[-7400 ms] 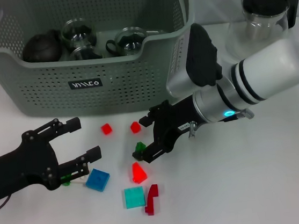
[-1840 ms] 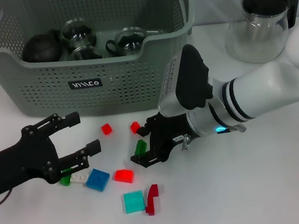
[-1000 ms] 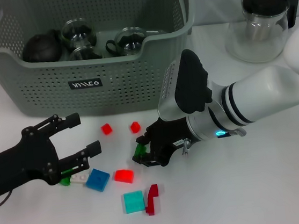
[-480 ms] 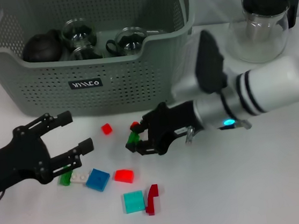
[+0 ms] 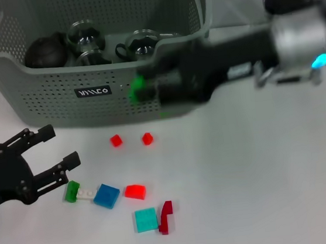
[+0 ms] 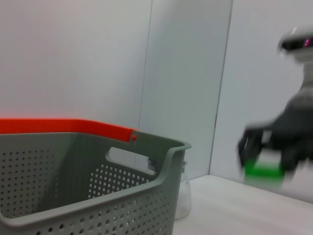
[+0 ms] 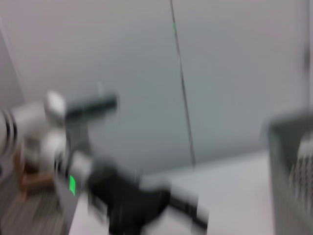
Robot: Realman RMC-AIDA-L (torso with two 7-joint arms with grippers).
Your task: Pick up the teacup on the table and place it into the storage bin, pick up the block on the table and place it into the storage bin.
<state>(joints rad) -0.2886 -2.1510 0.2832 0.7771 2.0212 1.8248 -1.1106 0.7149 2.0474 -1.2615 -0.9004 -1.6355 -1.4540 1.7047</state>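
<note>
A white table [image 5: 265,193] lies below plain pale walls, and the grey-green storage bin [image 5: 59,92] stands at its far side, left of centre; the head view alone looks down into it, where a dark round pot [image 5: 44,52] and several glass teacups [image 5: 85,38] sit on the floor of the bin; the left wrist view shows the bin's perforated wall, a cut-out handle and an orange strip along the top rim from the side, with a glass pitcher [image 6: 182,193] just behind its corner. The right gripper [image 5: 150,90], motion-blurred, is stretched from the right across the front of the bin at the height of its upper wall, the forearm lying roughly level; its dark fingers are closed on a green block [image 5: 140,88], and the left wrist view shows the same block [image 6: 262,169] pinched between them, clear above the table; the blur hides which way the block's long side runs. The left gripper [image 5: 47,154] is held level well above the table at the left edge, its black fingers spread wide and holding nothing. Loose pieces lie on the table before the bin: two small red blocks [image 5: 116,140], a green-and-white piece [image 5: 78,192], a blue tile [image 5: 106,195], a red wedge [image 5: 134,191], a teal square [image 5: 145,219] and a dark red piece [image 5: 165,216]; the right wrist view is too smeared to add more than the left arm with its black gripper and a grey bin edge.
</note>
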